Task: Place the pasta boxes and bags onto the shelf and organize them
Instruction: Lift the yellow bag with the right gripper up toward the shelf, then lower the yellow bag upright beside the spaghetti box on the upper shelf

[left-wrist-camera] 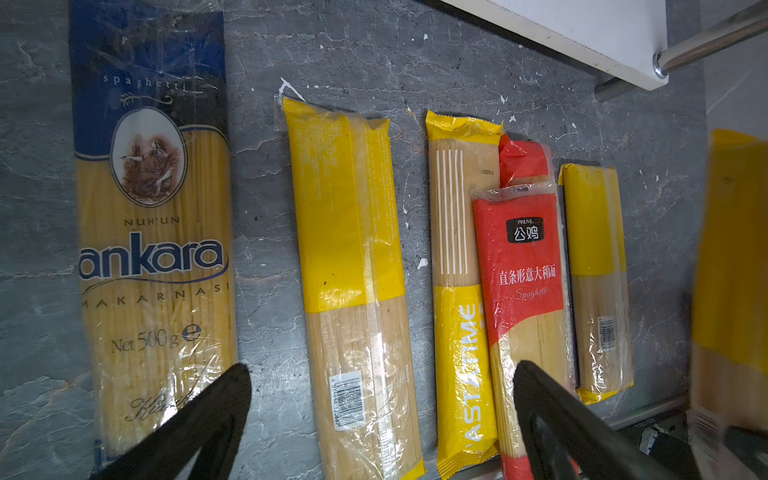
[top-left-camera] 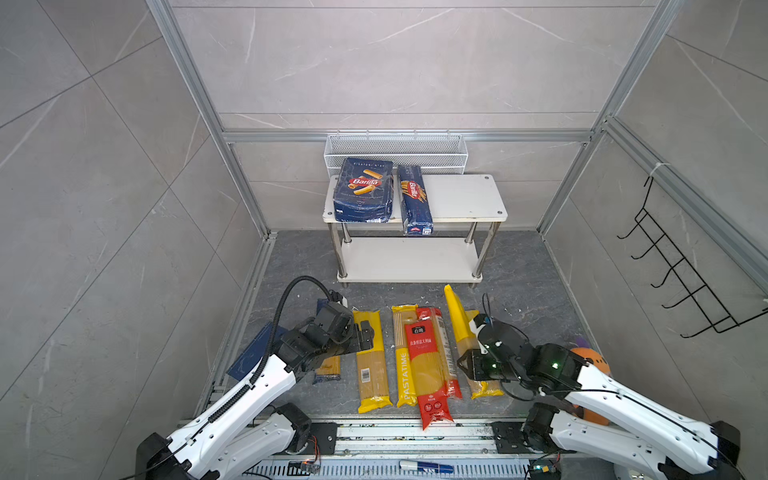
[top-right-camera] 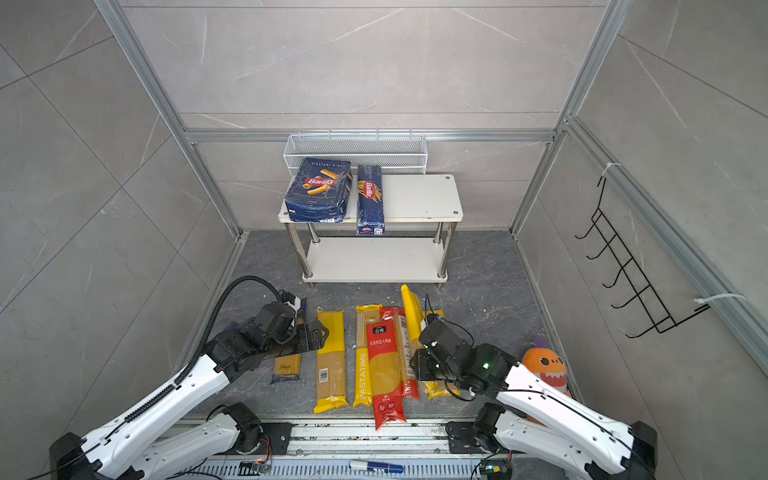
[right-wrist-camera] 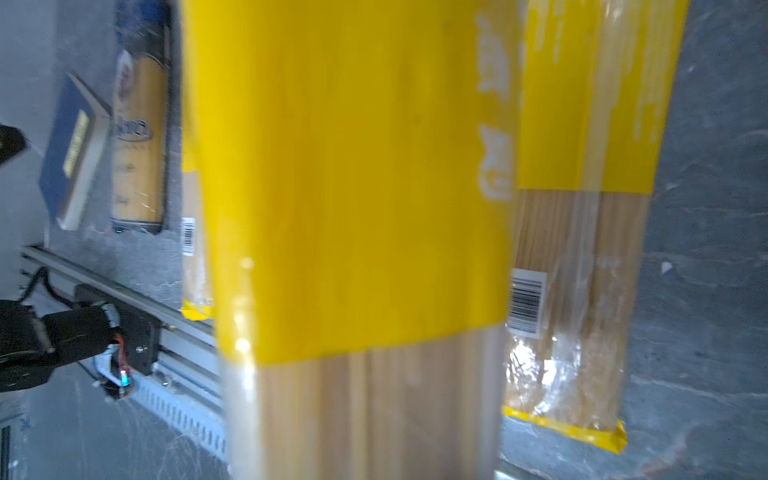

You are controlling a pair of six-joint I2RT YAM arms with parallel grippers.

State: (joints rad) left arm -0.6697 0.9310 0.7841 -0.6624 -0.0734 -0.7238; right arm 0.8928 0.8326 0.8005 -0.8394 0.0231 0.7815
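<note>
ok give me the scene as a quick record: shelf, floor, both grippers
shelf top board: wide Barilla box and narrow Barilla box side by side, the narrow one overhanging the front edge
lower board: nothing on it
floor: ankara bag, three yellow bags, two overlapping red bags
left gripper: open, over the floor bags, holding nothing
right gripper: shut on a fourth yellow bag, far end tilted up toward the shelf
</note>
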